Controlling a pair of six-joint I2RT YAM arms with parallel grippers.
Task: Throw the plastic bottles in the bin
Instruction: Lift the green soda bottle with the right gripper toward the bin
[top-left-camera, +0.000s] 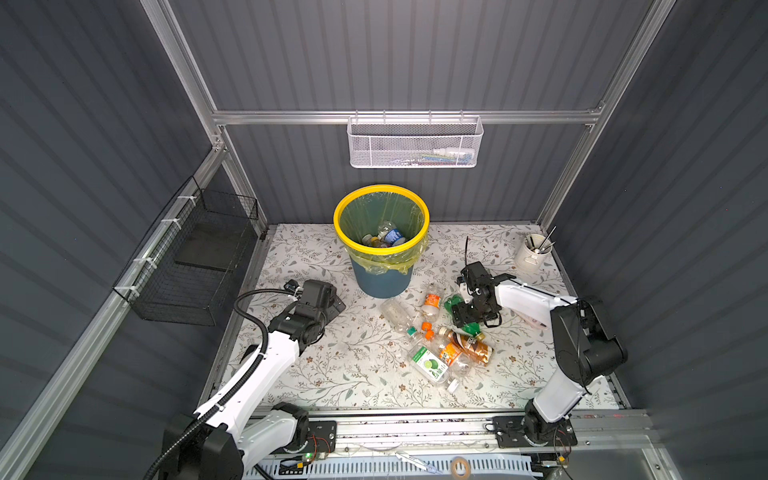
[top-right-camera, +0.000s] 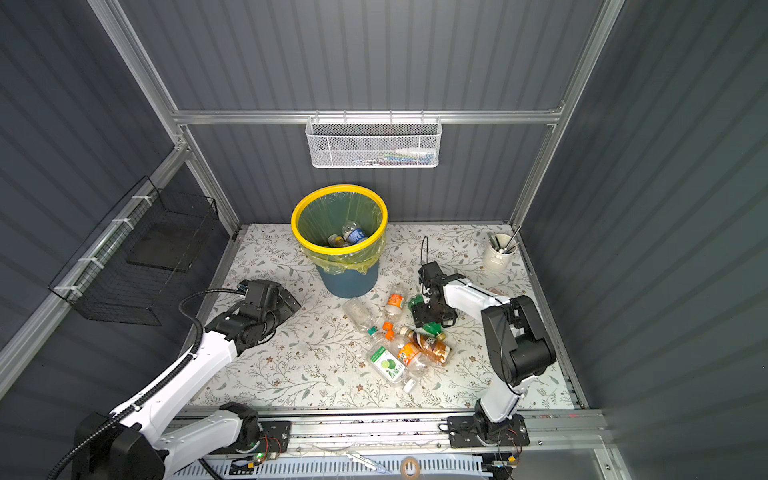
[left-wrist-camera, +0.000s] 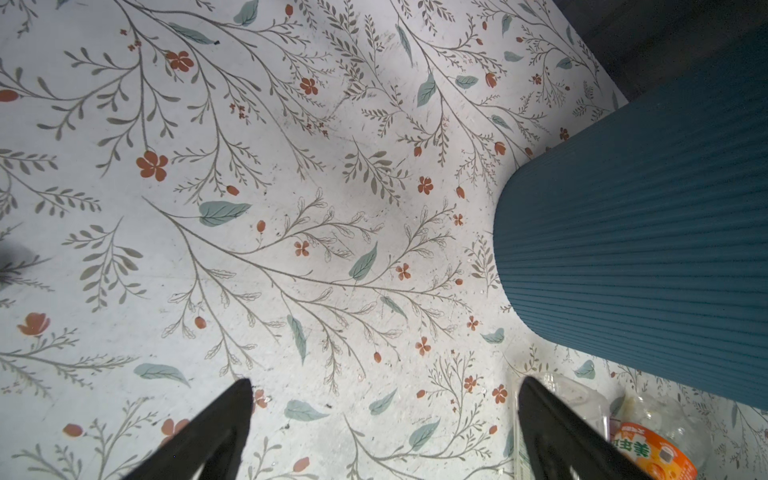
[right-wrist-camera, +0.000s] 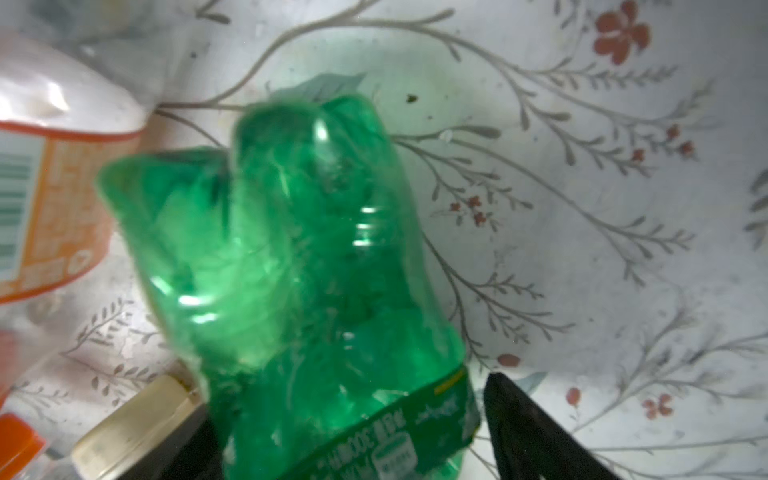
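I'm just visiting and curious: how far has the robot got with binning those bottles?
Done: a few bottles already lie inside the bin. In hand: the right jaws straddle the green bottle, which rests on the table; a firm grip isn't clear. Left: roughly six more bottles lie nearby; the left jaws stand open and empty.

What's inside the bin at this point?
At the bottom of the bin lie a few plastic bottles, one blue-labelled. The bin's near wall and the liner cover the rest of the floor, so the full count cannot be seen.
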